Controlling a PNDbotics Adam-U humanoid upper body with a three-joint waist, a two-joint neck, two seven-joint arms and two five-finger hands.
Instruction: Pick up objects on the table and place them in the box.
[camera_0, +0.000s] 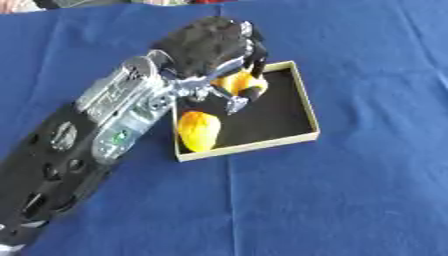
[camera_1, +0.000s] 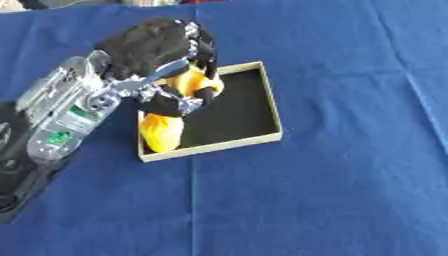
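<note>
1. A table draped in a deep blue cloth (camera_0: 350, 200) fills both views, seen from above.
2. A shallow rectangular cardboard box (camera_0: 308, 110) with pale tan walls and a black floor sits on the cloth, a little above the middle, turned slightly askew.
3. A yellow-orange rounded object (camera_0: 198, 131), smooth and roughly egg-shaped, lies inside the box against its near left corner.
4. The robot's left arm, black with silver joints, enters from the lower left and reaches diagonally up to the box.
5. The robot's left hand (camera_0: 210, 45) hangs over the far left part of the box, its black fingers (camera_0: 252, 94) curled downward around a second yellow-orange rounded object (camera_1: 188, 80), which shows between them.
6. This held object is above the box floor; whether it touches the floor cannot be told.
7. The right hand shows in neither view.
</note>
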